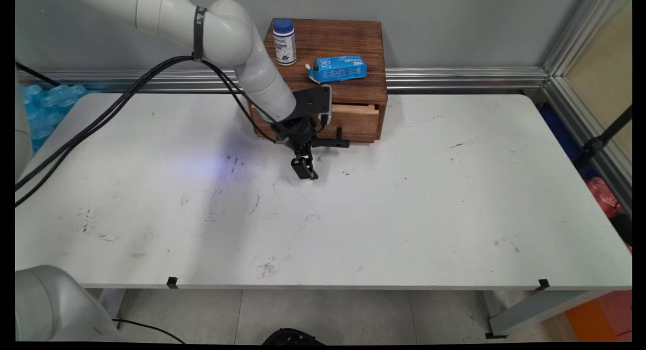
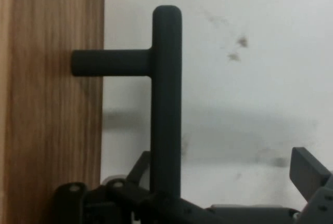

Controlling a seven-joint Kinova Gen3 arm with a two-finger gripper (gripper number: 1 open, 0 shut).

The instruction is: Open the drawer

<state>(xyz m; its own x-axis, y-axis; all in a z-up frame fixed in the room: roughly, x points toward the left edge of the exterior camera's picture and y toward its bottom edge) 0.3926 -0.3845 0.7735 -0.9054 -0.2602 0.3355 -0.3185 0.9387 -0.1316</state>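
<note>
The white surface (image 1: 404, 213) is scuffed with dark marks and stands against a grey wall with a metal rail along its foot; blue plastic-wrapped packs (image 1: 48, 102) lie off to the pincer's far left, beyond the surface's edge. The pincer (image 1: 304, 169) hangs low over the surface just in front of a wooden box (image 1: 348, 42) whose drawer (image 1: 356, 118) is pulled slightly out. On the box's top, behind the pincer, stand a white bottle with a blue cap (image 1: 284, 42) and a blue carton (image 1: 337, 69) lying on its side. The pincer holds nothing; the hand view shows the drawer's black T-shaped handle (image 2: 165, 99) running down between its fingers (image 2: 307, 169), which stand apart, the pincer open around the bar.
</note>
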